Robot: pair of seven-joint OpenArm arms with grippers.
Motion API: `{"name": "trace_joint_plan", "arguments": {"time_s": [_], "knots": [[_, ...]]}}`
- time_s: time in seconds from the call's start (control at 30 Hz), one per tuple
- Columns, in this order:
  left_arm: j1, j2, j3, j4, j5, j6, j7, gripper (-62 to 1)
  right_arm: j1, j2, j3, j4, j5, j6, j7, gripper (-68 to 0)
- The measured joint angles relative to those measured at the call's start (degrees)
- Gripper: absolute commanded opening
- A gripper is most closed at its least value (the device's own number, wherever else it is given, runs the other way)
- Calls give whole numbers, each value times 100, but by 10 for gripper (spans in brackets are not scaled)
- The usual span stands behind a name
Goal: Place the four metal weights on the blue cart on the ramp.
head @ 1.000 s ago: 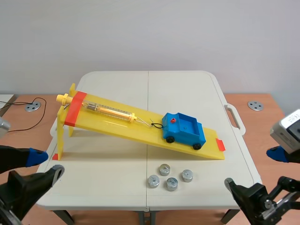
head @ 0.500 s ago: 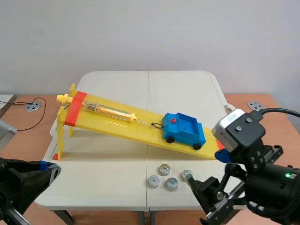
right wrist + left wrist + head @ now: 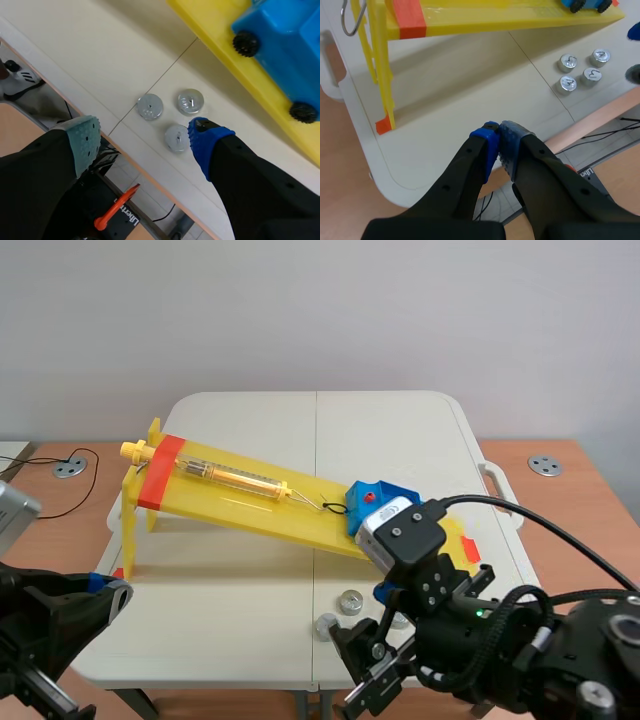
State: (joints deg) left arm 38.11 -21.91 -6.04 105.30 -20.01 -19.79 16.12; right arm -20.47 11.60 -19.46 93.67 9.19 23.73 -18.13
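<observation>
The white table (image 3: 400, 430) takes up the middle of the scene view. Across it the yellow ramp (image 3: 240, 505) slopes from a raised end at the left of the frame down toward the right of centre.

The right arm (image 3: 480, 640) comes in from the lower right and bulks across the bottom centre, hiding part of the ramp's near edge. Its gripper (image 3: 144, 141) hangs over the table's near edge, fingers partly open with nothing between them. In the right wrist view three weights (image 3: 150, 106) lie on the table under and just ahead of that gap.

The left arm (image 3: 50, 625) sits low in the lower left corner. Its gripper (image 3: 497, 141) is by the table's near left corner, pads pressed together on nothing.

The blue cart (image 3: 390, 490) stands on the ramp's lower part, only its upper end showing past the right arm.

In the left wrist view all four weights sit in a tight cluster on the table, just off the ramp's low end and apart from the cart.
</observation>
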Motion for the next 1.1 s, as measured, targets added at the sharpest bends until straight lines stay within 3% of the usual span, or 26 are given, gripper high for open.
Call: {"name": "trace_joint_plan", "arguments": {"time_s": [0.4,1.1], "knots": [[-68,0,0,-280,0,0,-2,-580,494,-374,-457,-798,-758,-365,44,-316],[-68,2,0,-284,0,0,-2,-580,1102,-699,-730,-2133,-1051,-470,553,-344]]}}
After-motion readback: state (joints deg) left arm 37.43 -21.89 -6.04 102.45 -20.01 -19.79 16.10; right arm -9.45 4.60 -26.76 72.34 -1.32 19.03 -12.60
